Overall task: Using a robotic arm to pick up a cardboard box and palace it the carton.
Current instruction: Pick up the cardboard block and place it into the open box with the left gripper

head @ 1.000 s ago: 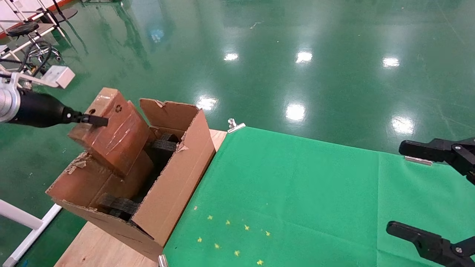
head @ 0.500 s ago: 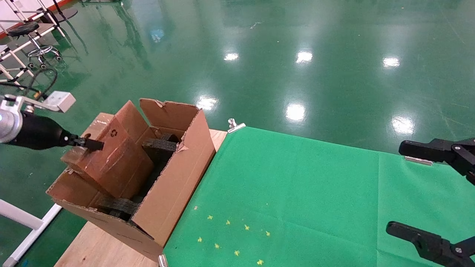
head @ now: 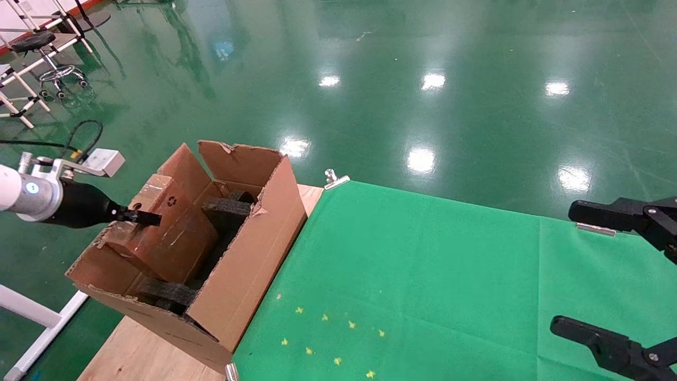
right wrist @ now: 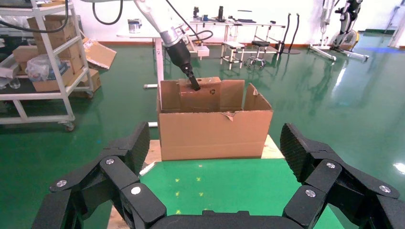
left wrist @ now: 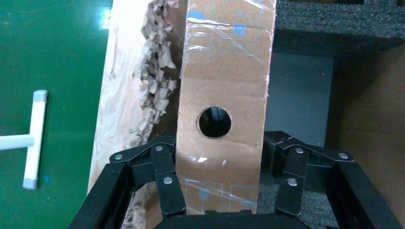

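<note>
Box (head: pixel 164 233) sits tilted in the carton (head: pixel 248 254), long axis sloping down and inward from my left hand (left wrist: pixel 219 195), which is clamped across its upper end; right hand (right wrist: pixel 215 157) open, well apart

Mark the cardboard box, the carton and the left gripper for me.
cardboard box (head: pixel 174 241), head view, on its taped upper face.
carton (head: pixel 248 275), head view, on its outer side wall facing the green cloth.
left gripper (left wrist: pixel 219 191), left wrist view, midway between the fingers clamping the box.
</note>
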Robot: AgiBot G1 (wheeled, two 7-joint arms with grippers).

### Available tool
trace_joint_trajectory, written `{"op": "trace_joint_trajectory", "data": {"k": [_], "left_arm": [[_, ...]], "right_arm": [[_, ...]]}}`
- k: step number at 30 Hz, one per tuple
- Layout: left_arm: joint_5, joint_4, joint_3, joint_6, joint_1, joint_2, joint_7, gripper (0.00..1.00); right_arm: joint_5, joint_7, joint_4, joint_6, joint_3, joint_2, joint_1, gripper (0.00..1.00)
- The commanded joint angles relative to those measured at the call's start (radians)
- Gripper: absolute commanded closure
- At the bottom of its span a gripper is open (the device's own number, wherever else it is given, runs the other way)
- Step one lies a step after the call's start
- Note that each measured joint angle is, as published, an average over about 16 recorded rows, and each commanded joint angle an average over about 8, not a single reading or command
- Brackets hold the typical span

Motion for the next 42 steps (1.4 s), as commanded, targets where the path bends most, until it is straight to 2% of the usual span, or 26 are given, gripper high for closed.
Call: {"op": "trace_joint_trajectory", "data": {"k": [1,26,27,28,34,35,36,42], "left_arm": [[-0.007,-0.001,-0.005,-0.011,0.016,0.003,-0.002,1.00],[-0.080,-0.008,-0.056,-0.160,0.195,0.051,-0.032,1.00],[-0.082,-0.008,-0.058,-0.164,0.199,0.051,-0.033,0.96],[-0.083,-0.008,-0.059,-0.167,0.202,0.052,-0.034,0.86],[-0.089,-0.009,-0.063,-0.181,0.218,0.055,-0.034,0.11],[-0.090,-0.009,-0.064,-0.183,0.219,0.055,-0.034,0.03],[-0.090,-0.009,-0.064,-0.184,0.221,0.055,-0.034,0.00],[-0.090,-0.009,-0.064,-0.183,0.218,0.055,-0.035,0.00]], "right_arm": [[0.000,0.000,0.000,0.000,0.000,0.000,0.000,0.00],[0.000,0.000,0.000,0.000,0.000,0.000,0.000,0.00],[0.000,0.000,0.000,0.000,0.000,0.000,0.000,0.00],[0.000,0.000,0.000,0.000,0.000,0.000,0.000,0.00],[0.000,0.000,0.000,0.000,0.000,0.000,0.000,0.00],[0.000,0.000,0.000,0.000,0.000,0.000,0.000,0.00],[0.000,0.000,0.000,0.000,0.000,0.000,0.000,0.00],[0.000,0.000,0.000,0.000,0.000,0.000,0.000,0.00]]}}
